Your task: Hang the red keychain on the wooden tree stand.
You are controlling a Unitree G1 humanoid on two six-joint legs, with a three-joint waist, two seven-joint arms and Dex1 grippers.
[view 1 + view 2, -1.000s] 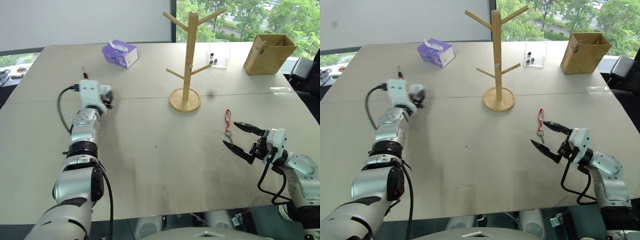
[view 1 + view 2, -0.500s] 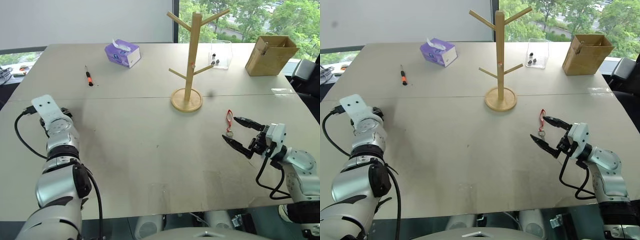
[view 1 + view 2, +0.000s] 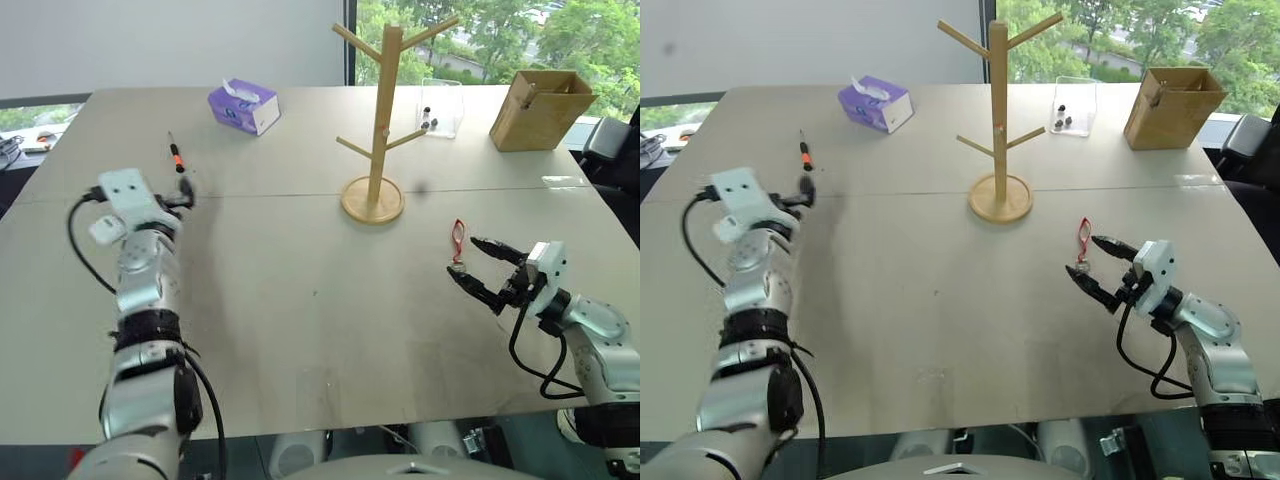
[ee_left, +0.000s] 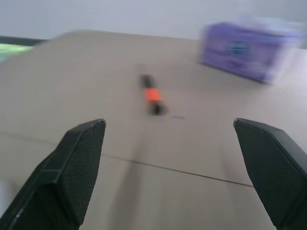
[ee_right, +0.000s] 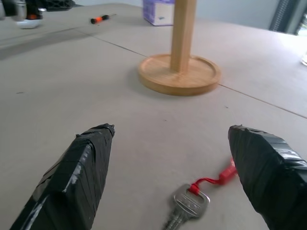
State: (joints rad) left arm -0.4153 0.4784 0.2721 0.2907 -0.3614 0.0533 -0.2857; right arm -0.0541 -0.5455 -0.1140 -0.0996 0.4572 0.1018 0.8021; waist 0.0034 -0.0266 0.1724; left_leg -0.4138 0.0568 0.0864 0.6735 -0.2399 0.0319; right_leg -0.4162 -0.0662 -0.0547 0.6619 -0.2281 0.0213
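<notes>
Right wrist view puts my right gripper (image 5: 168, 177) spread wide over the red keychain (image 5: 201, 194) lying flat on the table (image 3: 300, 300) near the wooden tree stand (image 3: 380, 120), so I judge the reach nearly done, pinching the strap next.

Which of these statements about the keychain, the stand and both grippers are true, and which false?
1. The keychain lies on the table. True.
2. The right gripper holds the keychain. False: it is open, near it.
3. The keychain hangs on the stand. False: its pegs are bare.
4. The left gripper is open. True.
5. The screwdriver lies inside the box. False: it lies on the table.
</notes>
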